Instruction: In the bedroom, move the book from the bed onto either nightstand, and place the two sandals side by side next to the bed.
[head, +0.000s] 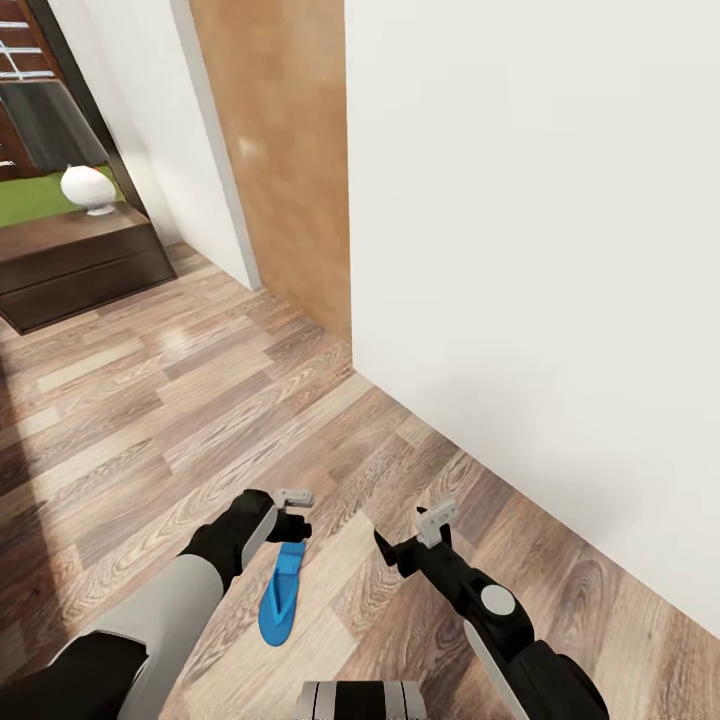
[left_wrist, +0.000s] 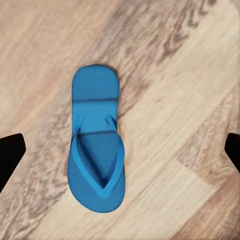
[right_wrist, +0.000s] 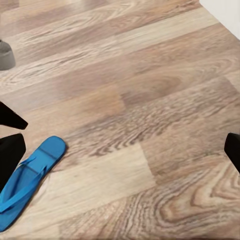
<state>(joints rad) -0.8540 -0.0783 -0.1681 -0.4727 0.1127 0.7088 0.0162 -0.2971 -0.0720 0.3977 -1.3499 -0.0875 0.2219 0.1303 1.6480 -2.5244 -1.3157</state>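
Sandal (head: 281, 595) lay flat on the wood-plank floor (head: 150, 430), straps up, directly under my left gripper (head: 293, 512). That gripper hung above the sandal with its fingers (left_wrist: 10, 155) spread wide, clear of it on both sides, holding nothing. My right gripper (head: 415, 540) sat just beside the sandal, toward the white wall (head: 540, 250), also spread and empty. Beyond the sandal, well apart, a dark wooden cabinet (head: 80, 265) carried a white rounded object (head: 87, 188).
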